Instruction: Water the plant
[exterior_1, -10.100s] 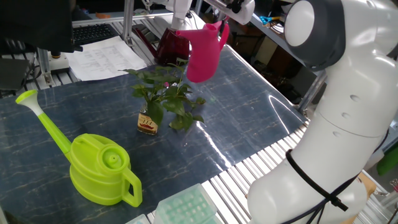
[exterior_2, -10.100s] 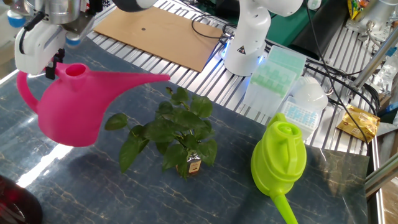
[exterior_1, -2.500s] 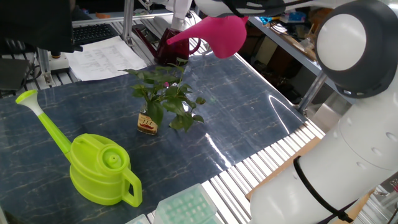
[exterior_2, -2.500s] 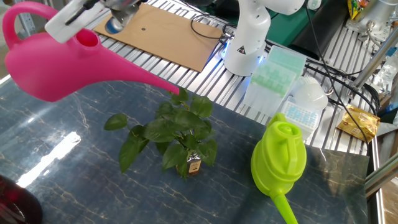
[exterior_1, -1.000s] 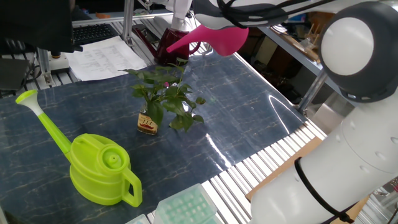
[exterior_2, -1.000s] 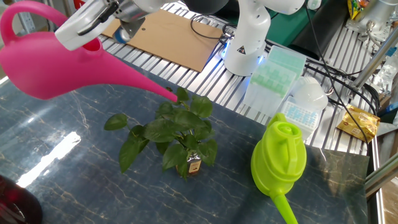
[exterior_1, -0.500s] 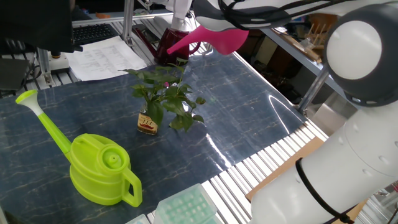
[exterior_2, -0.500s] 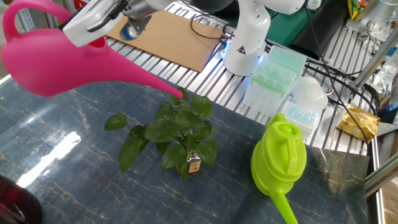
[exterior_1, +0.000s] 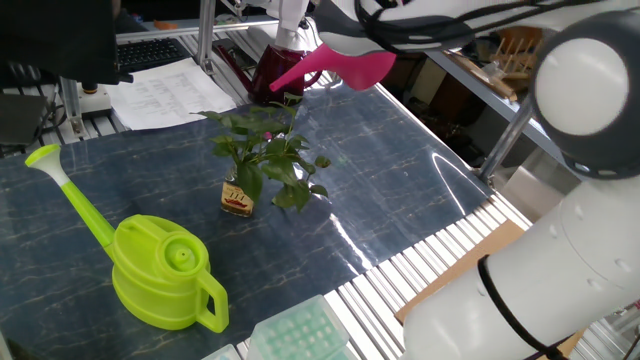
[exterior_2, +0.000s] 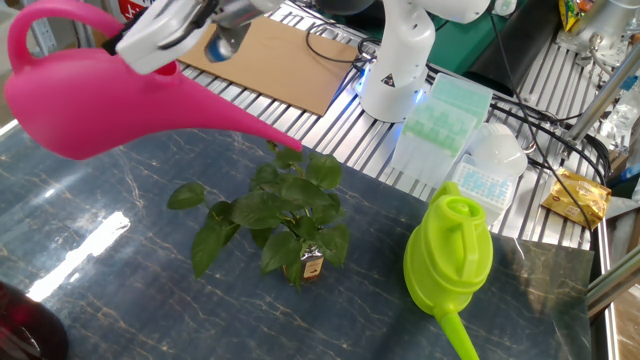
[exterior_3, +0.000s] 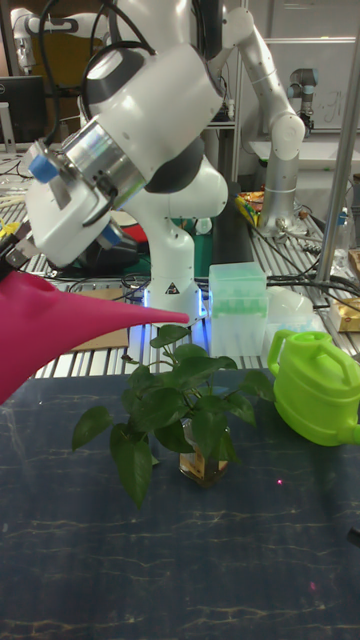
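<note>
The plant (exterior_2: 275, 205) is a leafy green sprig in a small amber bottle (exterior_2: 311, 265), standing mid-table; it also shows in the other views (exterior_1: 262, 150) (exterior_3: 180, 400). My gripper (exterior_2: 140, 50) is shut on the handle of a pink watering can (exterior_2: 90, 100), held in the air and tilted. The can's spout tip (exterior_2: 290, 155) hangs just over the topmost leaves. In the tall view the can (exterior_3: 60, 325) enters from the left edge. I see no water stream.
A lime-green watering can (exterior_2: 450, 255) (exterior_1: 165, 270) stands on the mat beside the plant. A dark red jug (exterior_1: 275, 75) sits at one table edge. Pale green tip boxes (exterior_2: 440, 110), cardboard (exterior_2: 270, 55) and papers (exterior_1: 165, 90) lie around the mat.
Over ten seconds the pink can went from upright beside the plant to tilted, spout down. In the last second it shifted slightly, its spout tip staying over the top leaves.
</note>
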